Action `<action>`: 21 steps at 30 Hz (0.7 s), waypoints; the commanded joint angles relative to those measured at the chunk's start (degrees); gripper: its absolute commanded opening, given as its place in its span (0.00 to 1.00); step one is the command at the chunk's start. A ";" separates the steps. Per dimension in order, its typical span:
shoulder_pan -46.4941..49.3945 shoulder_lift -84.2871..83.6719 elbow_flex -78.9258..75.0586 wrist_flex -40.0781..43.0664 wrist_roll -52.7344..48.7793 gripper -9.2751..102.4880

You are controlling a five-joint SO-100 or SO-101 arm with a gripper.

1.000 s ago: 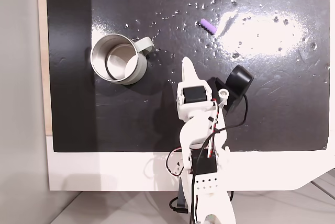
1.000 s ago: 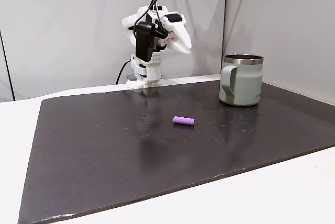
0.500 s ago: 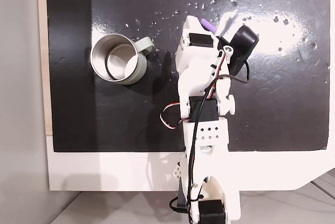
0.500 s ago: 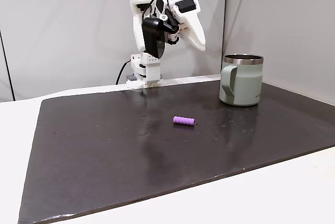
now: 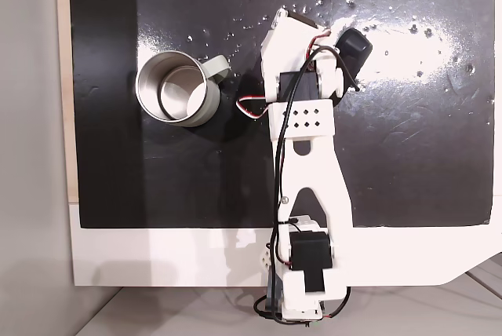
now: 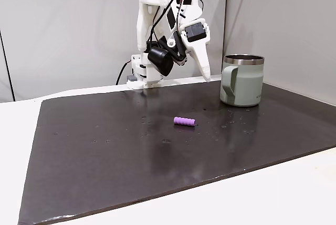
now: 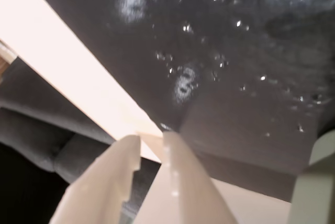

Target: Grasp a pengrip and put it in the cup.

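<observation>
Reach phase of a pick-and-place. In the side-on fixed view the pengrip point(image 6: 184, 121), a short light-purple ribbed tube, lies on its side on the dark mat point(image 6: 105, 151) near the mat's middle, untouched. The cup point(image 6: 242, 80), a metal mug with a pale grey-green handle, stands upright well apart from it; from above its mouth point(image 5: 177, 89) is open and empty, handle turned toward the arm. The claw point(image 6: 205, 72) hangs in the air above the mat, tips angled downward, nearer the pengrip than the cup. In the wrist view the two pale fingers point(image 7: 120, 182) lie close together with only a narrow slit between them, gripping nothing; the mat's speckled surface and the pale edge of the bench point(image 7: 78, 93) lie beyond the tips. From above, the arm point(image 5: 302, 116) covers the spot where the pengrip lies. To do the step well, the fingers should probably part before descent, straddle the tube across its short axis, and close only once the tips nearly meet the mat, since so small and round a piece is likely to roll if nudged sideways.
</observation>
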 commanded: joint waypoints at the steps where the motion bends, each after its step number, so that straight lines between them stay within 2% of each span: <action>1: 0.18 -4.31 -8.70 3.60 1.41 0.08; 6: 0.79 -11.51 -15.73 7.73 4.31 0.08; 13: 3.43 -22.76 -27.60 17.58 9.23 0.09; 21: 4.66 -25.66 -34.10 21.36 12.22 0.09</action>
